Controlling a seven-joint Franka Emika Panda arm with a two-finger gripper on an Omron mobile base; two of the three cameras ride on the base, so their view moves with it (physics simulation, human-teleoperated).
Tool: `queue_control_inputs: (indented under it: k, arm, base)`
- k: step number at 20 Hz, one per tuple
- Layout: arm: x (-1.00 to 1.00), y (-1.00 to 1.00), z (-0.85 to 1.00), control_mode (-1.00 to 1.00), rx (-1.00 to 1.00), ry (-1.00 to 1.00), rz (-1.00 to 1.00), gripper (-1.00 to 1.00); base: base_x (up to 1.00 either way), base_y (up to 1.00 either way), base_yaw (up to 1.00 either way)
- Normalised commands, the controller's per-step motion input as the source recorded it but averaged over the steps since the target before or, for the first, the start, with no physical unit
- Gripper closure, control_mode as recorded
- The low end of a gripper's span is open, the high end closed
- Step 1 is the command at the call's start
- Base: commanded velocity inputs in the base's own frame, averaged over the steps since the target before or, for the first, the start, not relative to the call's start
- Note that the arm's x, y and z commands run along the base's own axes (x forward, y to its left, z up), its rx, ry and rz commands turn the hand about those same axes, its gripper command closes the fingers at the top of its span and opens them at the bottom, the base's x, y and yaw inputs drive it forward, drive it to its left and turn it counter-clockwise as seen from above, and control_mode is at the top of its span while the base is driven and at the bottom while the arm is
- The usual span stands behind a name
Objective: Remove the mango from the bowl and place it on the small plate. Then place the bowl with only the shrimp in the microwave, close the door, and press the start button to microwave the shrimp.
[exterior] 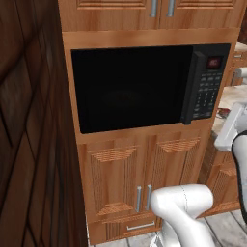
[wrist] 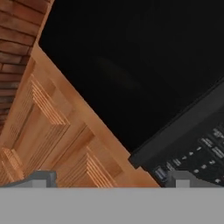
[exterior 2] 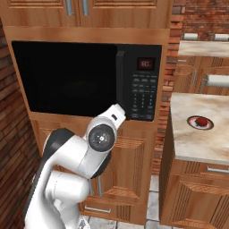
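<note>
Two tool (wrist: 109, 178) fingertips stand wide apart, empty, close before the microwave (exterior 2: 89, 76), its keypad (wrist: 201, 153) just ahead; the mango (exterior 2: 202, 120) sits on the small plate (exterior 2: 192, 124).

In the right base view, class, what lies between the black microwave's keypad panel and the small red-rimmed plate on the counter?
A red brick column stands between the keypad panel and the stone counter bearing the small red-rimmed plate, seen in the right base view.

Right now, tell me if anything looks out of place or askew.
Nothing stands out. The microwave sits square in its wooden cabinet, door closed and flush. The small plate lies flat on the counter to the right with the mango resting on it. Nothing spilled.
</note>
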Motion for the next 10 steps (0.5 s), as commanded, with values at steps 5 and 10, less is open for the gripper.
queue_control_inputs:
  k: [5,10]
  arm:
    - [0.03,-0.06,-0.46,-1.00,0.00,-0.04,0.18,-1.00]
    - [0.41,0.11,-0.23,-1.00,0.00,-0.01,0.11,-1.00]
  base:
    - [0.00,0.00,0.00]
    - [0.00,0.00,0.00]
